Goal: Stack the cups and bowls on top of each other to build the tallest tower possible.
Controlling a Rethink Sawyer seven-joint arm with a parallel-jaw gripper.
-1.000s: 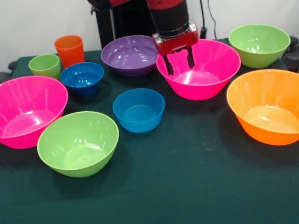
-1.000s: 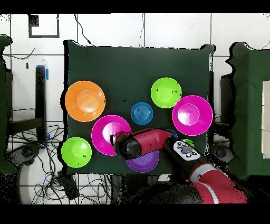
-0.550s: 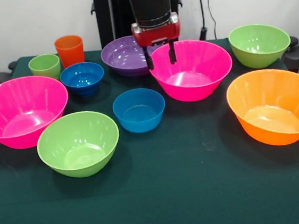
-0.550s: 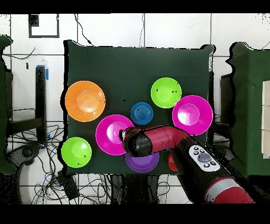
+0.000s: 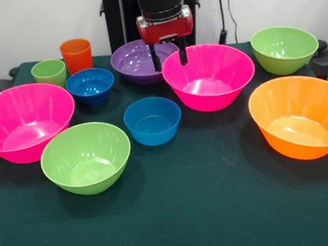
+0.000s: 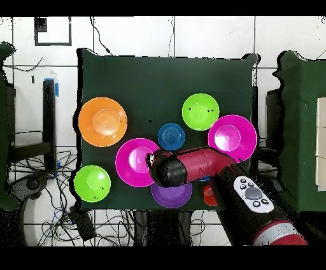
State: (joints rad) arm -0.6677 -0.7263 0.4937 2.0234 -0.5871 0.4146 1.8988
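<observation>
The red-and-black claw, prongs parted and empty, has slid off the glossy pink plastic bowl, now hanging above its rim beside the purple bowl; nothing stacked yet.

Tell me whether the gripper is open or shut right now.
Open. In the front view the gripper shows two dark fingers set apart, with purple bowl visible between them; nothing is held.

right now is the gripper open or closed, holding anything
Gripper: open, holding nothing, its fingers hanging between the purple bowl and the pink bowl.
</observation>
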